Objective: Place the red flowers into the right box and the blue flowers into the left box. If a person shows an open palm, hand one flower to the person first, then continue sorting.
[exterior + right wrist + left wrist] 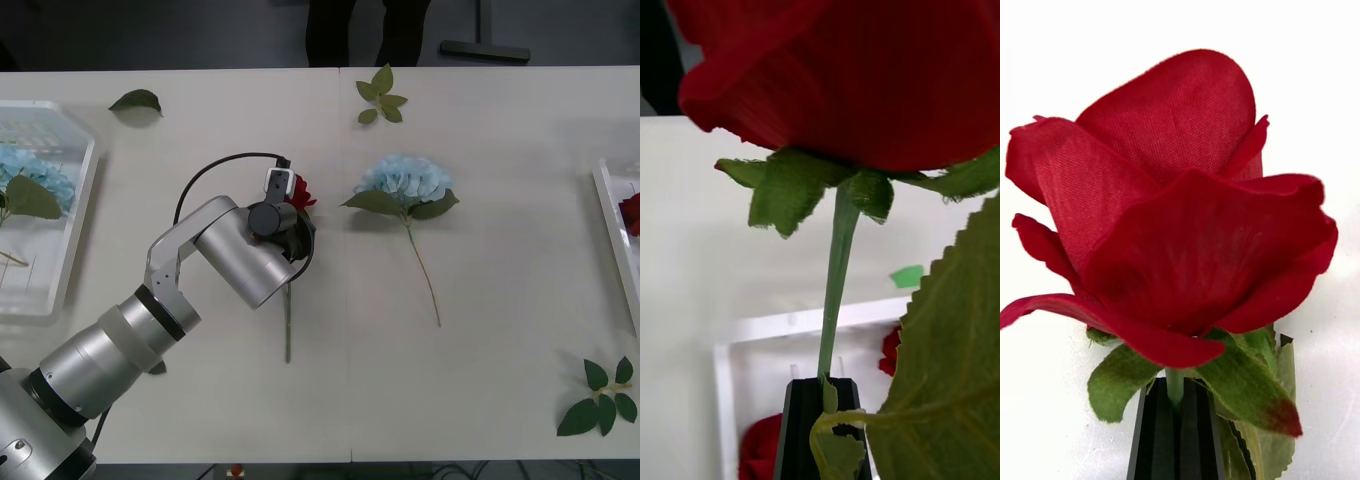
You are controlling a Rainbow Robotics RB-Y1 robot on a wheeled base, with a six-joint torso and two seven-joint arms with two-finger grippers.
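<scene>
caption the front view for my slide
Left gripper grips a red rose mid-table, beside a blue hydrangea.

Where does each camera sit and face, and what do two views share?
Front: above the arms, looking down at the white table; silver left arm shows.
Left wrist: faces a red fabric rose, black left pincer shut on its stem.
Right wrist: black right pincer shut on another red rose, shallow white plastic tray beyond.
Shared: front and left wrist show the first rose.

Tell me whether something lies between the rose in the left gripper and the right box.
Yes: one blue flower lies flat on the table between the red rose in the left gripper and the right box. A lifted carry would probably clear it.
</scene>
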